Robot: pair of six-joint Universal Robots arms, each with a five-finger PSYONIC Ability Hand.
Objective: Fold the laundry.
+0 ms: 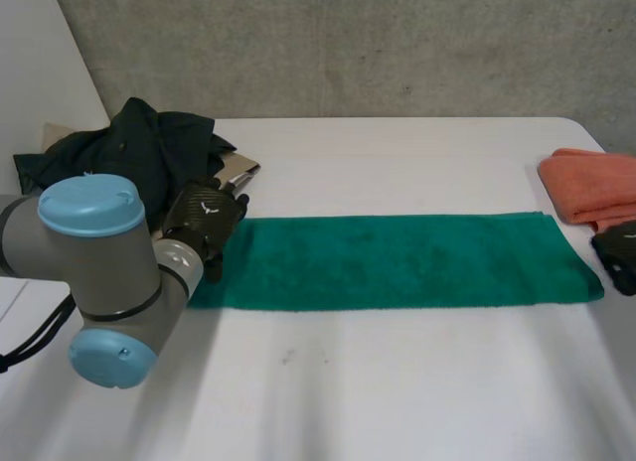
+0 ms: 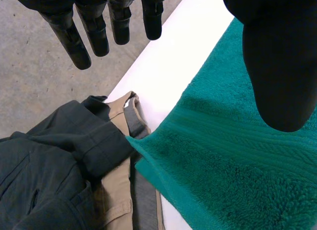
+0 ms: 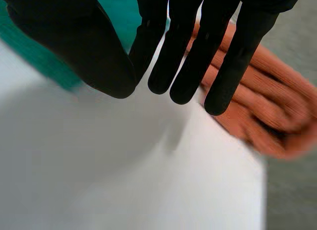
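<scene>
A green towel (image 1: 397,257) lies flat on the white table (image 1: 378,382), folded into a long strip running left to right. My left hand (image 1: 204,215) hovers over the strip's left end with straight fingers (image 2: 81,41) spread apart from the thumb, holding nothing; the towel's corner (image 2: 237,155) lies under it. My right hand (image 1: 621,252) is just past the towel's right end. Its fingers (image 3: 198,56) point at a slant over bare table, empty, with the green towel (image 3: 44,66) beside the thumb.
A folded orange towel (image 1: 596,183) rests at the table's right edge, behind my right hand, and lies past the fingertips (image 3: 267,116). A heap of dark clothes (image 1: 139,148) over a tan garment (image 2: 116,200) sits at the back left corner, touching the green towel's corner.
</scene>
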